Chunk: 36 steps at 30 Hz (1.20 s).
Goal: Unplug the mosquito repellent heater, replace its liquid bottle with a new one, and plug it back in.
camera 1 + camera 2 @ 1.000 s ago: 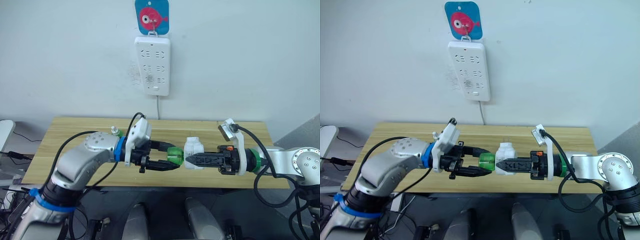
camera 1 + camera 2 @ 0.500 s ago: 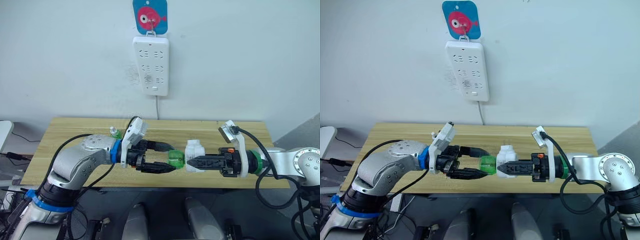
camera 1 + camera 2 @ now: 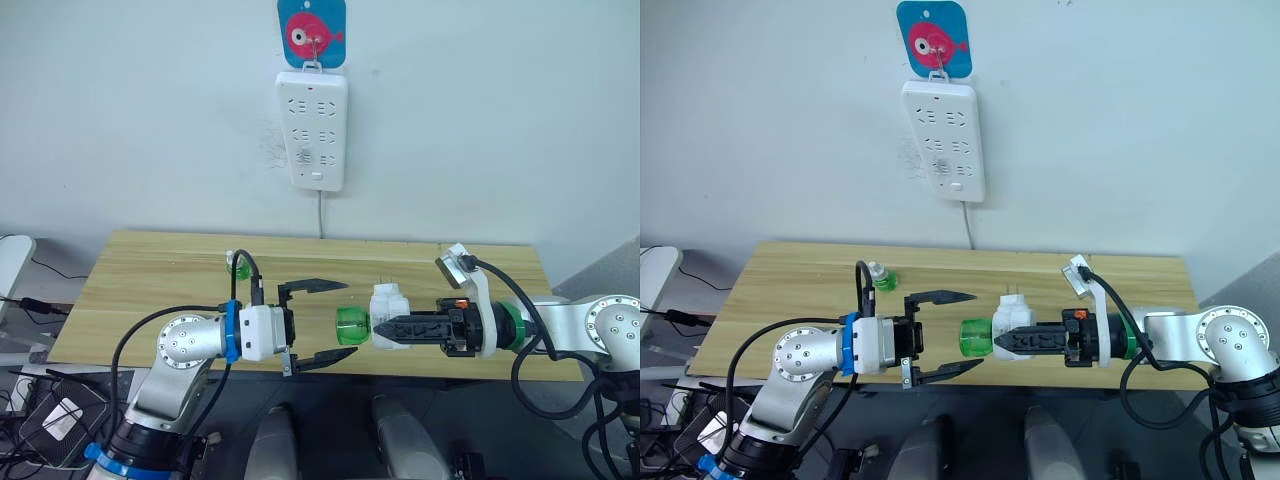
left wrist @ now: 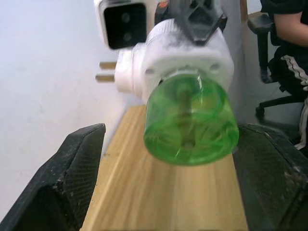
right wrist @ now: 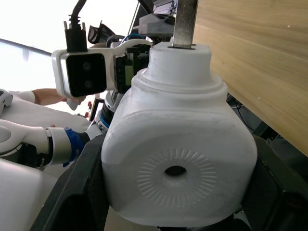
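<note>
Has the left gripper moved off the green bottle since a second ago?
No. The left gripper opened, but its fingers are still either side of the liquid bottle.

Heater (image 3: 388, 303) right of liquid bottle (image 3: 351, 325) (new one (image 3: 238, 266) far left).

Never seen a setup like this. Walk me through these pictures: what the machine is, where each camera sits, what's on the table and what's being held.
It is a humanoid robot with two arms. Two pictures come from its head, looking down over a wooden table; the other two come from cameras on its wrists. The right gripper clamps the mosquito repellent heater, a small white plug-in unit, with its liquid bottle still screwed in. The left gripper is open, fingers either side of that green bottle. The new one stands on the table. A white power strip hangs on the wall.
</note>
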Motion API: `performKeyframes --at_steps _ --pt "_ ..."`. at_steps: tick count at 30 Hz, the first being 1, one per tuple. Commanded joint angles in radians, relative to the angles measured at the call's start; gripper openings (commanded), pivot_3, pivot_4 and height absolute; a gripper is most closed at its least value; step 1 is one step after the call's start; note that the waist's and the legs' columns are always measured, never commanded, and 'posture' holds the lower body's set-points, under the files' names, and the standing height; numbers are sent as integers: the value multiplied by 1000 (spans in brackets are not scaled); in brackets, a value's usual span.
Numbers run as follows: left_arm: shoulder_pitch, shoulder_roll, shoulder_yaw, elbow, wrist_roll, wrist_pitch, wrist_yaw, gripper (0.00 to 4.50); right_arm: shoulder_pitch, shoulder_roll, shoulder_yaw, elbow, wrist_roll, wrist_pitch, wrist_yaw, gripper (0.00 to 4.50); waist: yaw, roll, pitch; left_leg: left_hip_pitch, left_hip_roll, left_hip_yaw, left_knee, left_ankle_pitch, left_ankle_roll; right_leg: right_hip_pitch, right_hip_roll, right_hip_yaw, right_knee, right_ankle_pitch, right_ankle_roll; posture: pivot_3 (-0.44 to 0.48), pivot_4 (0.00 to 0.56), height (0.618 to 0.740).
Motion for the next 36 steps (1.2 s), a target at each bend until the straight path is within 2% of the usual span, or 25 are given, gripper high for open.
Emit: performKeyframes --at_steps 1,5,9,12,14,16,17,18,23,29,36 --pt "-8 -16 -33 -16 6 -23 14 4500 -6 3 -12 -34 15 -9 5 3062 1 0 0 0 0 0 0 0 0 0 0 0 0 0 0 -177 237 736" --pt "-11 -1 -44 -25 -19 20 7 3624 -7 6 -12 -35 15 -11 1 3062 -1 0 0 0 0 -1 0 0 0 0 1 0 1 0 0 -179 238 736" --pt "-35 32 -26 -73 -70 110 0 2316 -2 7 -14 -35 8 -13 2 3062 -1 0 0 0 0 -1 0 0 0 0 1 -1 1 0 0 -176 241 736" --pt "-49 100 -13 -137 -161 322 -1 2257 -1 5 -12 -36 0 -13 4 3062 -2 0 0 0 0 -1 0 0 0 0 1 -1 1 0 0 -176 241 736" --pt "-66 172 -9 -205 -290 572 15 2257 -1 5 -11 -35 -8 -11 9 3062 -5 0 0 0 0 -1 0 0 0 0 1 -1 1 0 0 -168 243 736" --pt "-137 300 20 -201 -692 1009 70 2257 -4 6 -9 -37 -28 -3 26 3062 -8 -1 1 0 1 -2 0 0 0 0 1 -2 2 0 0 -157 247 736" --pt "-171 346 32 -181 -815 1142 50 2257 -5 7 -7 -38 -35 -1 32 3062 -8 -1 1 0 1 -4 0 0 0 0 2 -3 2 0 0 -157 247 736" --pt "-196 368 38 -164 -876 1214 43 2257 -6 8 -5 -40 -43 2 39 3061 -9 0 1 0 1 -5 0 0 0 0 2 -4 2 0 0 -157 247 736" --pt "-251 351 42 -132 -866 1263 61 2257 -7 6 3 -49 -56 1 58 3061 -18 -1 2 0 1 -4 0 0 0 0 2 -4 0 0 0 -161 249 736" --pt "-221 299 41 -151 -796 1225 92 2257 4 5 0 -56 -55 -5 61 3061 -19 -1 2 0 1 -4 -2 0 0 -1 2 -4 1 0 0 -163 249 736" --pt "-210 280 44 -171 -760 1223 108 2257 6 3 0 -58 -51 -10 59 3061 -18 -2 3 0 1 -4 -2 0 0 -1 2 -3 1 0 0 -160 251 736"
